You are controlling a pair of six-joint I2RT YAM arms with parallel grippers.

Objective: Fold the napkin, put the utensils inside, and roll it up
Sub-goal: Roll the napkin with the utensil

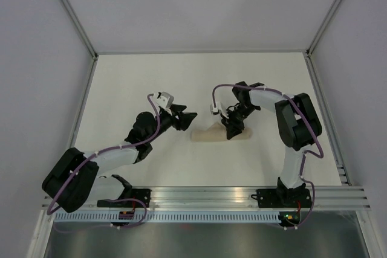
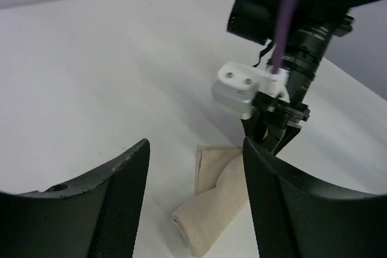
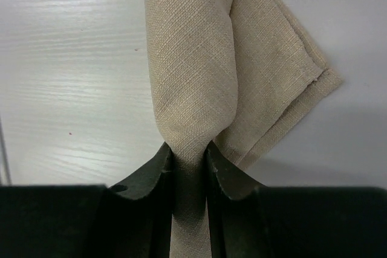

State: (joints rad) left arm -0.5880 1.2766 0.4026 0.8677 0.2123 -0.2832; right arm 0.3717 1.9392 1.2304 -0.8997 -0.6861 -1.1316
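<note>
My right pincer [image 3: 191, 155] is clamped on the rolled napkin [image 3: 193, 58] lying on the table [image 3: 72, 58], while my left pincer [image 2: 195, 155] gapes wide near its free end.

napkin [image 3: 193, 58]: plain beige-tan, fine woven texture, no pattern
worktop [image 1: 181, 77]: white, faint pale grain streaks
left hand [image 2: 195, 148]: matte black
right hand [image 3: 188, 149]: black
cables [image 2: 285, 22]: purple
walls [image 1: 36, 58]: pale grey

No readable text or labels appear anywhere.
</note>
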